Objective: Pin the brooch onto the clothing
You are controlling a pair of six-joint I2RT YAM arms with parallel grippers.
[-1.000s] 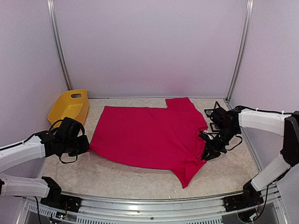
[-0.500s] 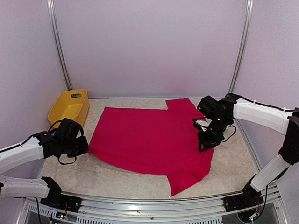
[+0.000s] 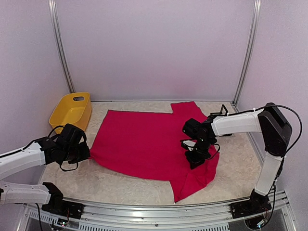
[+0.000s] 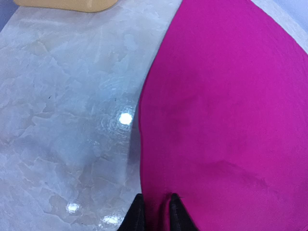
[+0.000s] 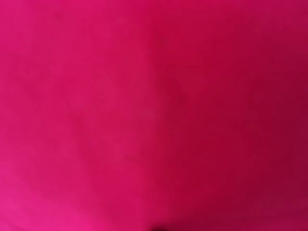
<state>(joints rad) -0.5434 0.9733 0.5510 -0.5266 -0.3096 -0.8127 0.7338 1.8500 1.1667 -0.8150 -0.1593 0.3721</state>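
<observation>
Pale marbled table (image 3: 120, 185), crimson T-shirt (image 3: 144, 139) spread across, yellow tub (image 3: 67, 115) far-left.

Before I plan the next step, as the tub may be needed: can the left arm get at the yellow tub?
Probably yes: the tub lies close beyond the left pincer with only bare table between. But that pincer is just opening at the edge of the shirt, so it must come clear first.

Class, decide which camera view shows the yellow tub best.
Top external: the whole yellow tub shows, at far left. Left wrist catches only a strip of its edge; right wrist shows only T-shirt fabric.
</observation>
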